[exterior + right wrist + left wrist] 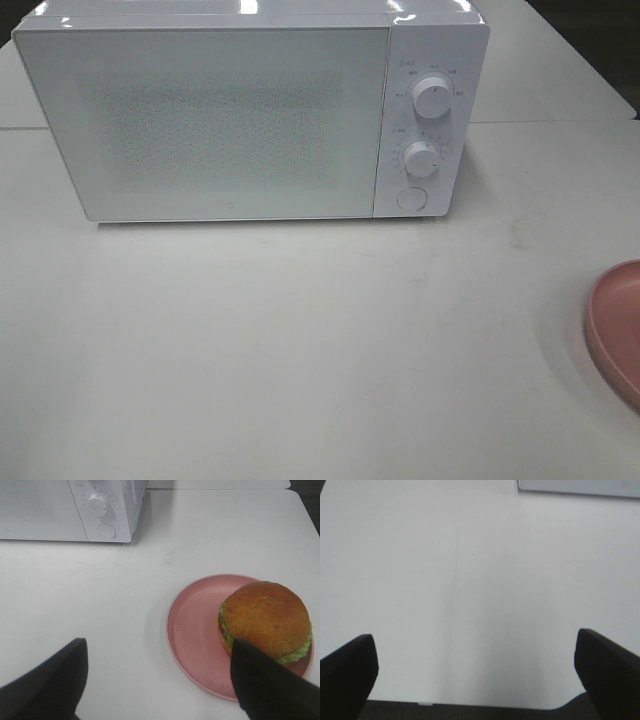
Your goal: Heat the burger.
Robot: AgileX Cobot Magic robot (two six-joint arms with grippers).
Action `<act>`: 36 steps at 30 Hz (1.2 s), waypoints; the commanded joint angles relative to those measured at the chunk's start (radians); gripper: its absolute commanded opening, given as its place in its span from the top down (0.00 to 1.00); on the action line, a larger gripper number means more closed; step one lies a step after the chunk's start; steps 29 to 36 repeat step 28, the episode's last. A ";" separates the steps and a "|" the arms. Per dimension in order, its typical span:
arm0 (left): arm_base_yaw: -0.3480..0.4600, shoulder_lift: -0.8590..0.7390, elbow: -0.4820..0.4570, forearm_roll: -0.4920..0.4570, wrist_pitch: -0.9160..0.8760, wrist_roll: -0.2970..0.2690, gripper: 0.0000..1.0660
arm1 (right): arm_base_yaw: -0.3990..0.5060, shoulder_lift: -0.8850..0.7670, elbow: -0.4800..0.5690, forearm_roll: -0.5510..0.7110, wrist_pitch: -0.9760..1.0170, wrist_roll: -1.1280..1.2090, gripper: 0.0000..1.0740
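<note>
The burger (265,615), with a golden-brown bun and green lettuce, sits on the far half of a round pink plate (192,625) in the right wrist view. My right gripper (156,647) hovers open just short of the plate with nothing between its fingers; one dark finger (265,680) overlaps the burger's near edge. The white microwave (200,110) stands at the back of the table with its door closed. My left gripper (475,636) is wide open over bare table. In the high view the burger and both grippers are out of frame.
The microwave's control panel carries two knobs (432,97) (421,158) and a round button (411,198). Only the plate's rim (620,320) shows at the high view's right edge. A seam (456,580) runs across the white tabletop.
</note>
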 commanded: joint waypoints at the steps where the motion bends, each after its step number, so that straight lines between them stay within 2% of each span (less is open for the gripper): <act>1: 0.001 -0.108 0.001 0.000 -0.002 -0.006 0.06 | -0.004 -0.026 0.003 -0.001 -0.006 -0.007 0.30; 11: 0.000 -0.312 0.002 0.002 -0.003 -0.006 0.06 | -0.004 -0.026 0.003 -0.001 -0.006 -0.007 0.30; 36: -0.001 -0.306 0.003 0.004 -0.003 -0.004 0.06 | -0.004 -0.020 0.003 -0.001 -0.006 -0.007 0.30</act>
